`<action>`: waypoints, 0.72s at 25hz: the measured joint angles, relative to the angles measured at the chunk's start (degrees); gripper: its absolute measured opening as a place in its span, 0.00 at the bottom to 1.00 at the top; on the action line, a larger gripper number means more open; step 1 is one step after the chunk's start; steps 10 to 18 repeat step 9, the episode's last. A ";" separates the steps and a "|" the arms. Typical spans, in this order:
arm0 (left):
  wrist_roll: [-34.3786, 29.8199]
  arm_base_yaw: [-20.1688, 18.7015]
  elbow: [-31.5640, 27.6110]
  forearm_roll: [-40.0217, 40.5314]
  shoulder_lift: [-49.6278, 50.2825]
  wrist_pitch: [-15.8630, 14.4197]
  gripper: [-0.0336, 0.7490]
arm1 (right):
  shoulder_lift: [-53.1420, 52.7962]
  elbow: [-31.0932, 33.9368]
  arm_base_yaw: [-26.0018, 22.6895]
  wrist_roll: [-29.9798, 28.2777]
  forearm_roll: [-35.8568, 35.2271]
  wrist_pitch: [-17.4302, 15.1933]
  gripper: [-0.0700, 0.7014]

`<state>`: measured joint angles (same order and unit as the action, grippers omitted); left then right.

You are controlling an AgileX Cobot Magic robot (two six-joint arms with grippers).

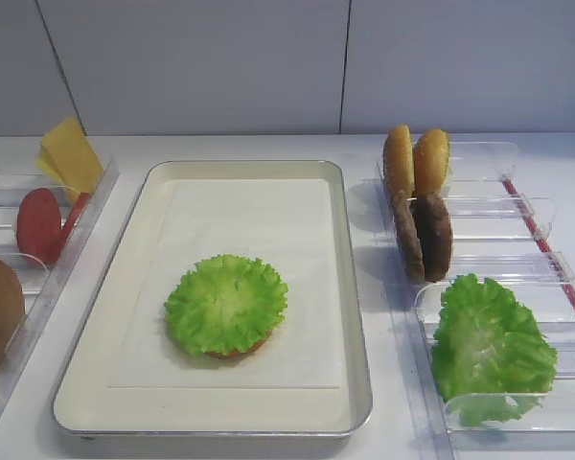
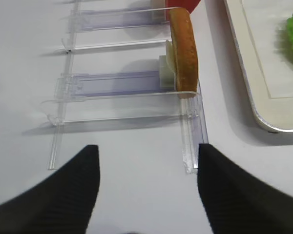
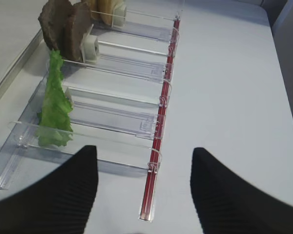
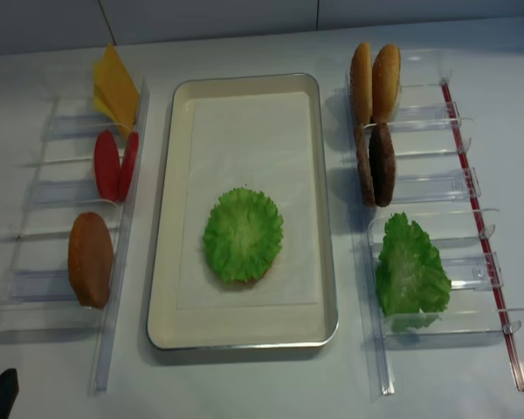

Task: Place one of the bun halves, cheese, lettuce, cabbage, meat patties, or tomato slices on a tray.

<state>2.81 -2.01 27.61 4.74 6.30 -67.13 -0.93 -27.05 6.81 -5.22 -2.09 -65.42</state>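
Note:
The cream tray (image 1: pixel 134 287) lies mid-table. On its liner rests the frilly lettuce (image 1: pixel 226 303), with an orange-red edge showing beneath it. The left rack holds cheese (image 4: pixel 113 87), tomato slices (image 4: pixel 113 166) and a bun half (image 4: pixel 90 258) on edge. In the right rack stand two bun halves (image 4: pixel 374 78), meat patties (image 4: pixel 375 164) and the cabbage (image 4: pixel 410 275). My right gripper (image 3: pixel 144 195) is open and empty, just short of the right rack's near end beside the cabbage (image 3: pixel 54 105). My left gripper (image 2: pixel 147 190) is open and empty, in front of the bun half (image 2: pixel 183 53).
Clear plastic racks (image 4: pixel 437 209) flank the tray, the right one with a red strip (image 3: pixel 158 141) along its outer edge. The tray's near corner (image 2: pixel 263 97) lies to the right of my left gripper. A white wall stands behind the table.

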 joint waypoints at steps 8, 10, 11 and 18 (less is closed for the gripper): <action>0.00 0.00 0.00 0.00 0.00 0.00 0.58 | 0.00 0.00 0.00 0.00 0.10 0.00 0.66; 0.00 0.00 0.00 0.00 0.00 0.00 0.58 | 0.00 0.00 0.00 0.00 0.10 0.00 0.66; 0.00 0.00 0.00 0.00 0.00 0.00 0.58 | 0.00 0.00 0.00 0.00 0.10 0.00 0.66; 0.00 0.00 0.00 0.00 0.00 0.00 0.58 | 0.00 0.00 0.00 0.00 0.10 0.00 0.66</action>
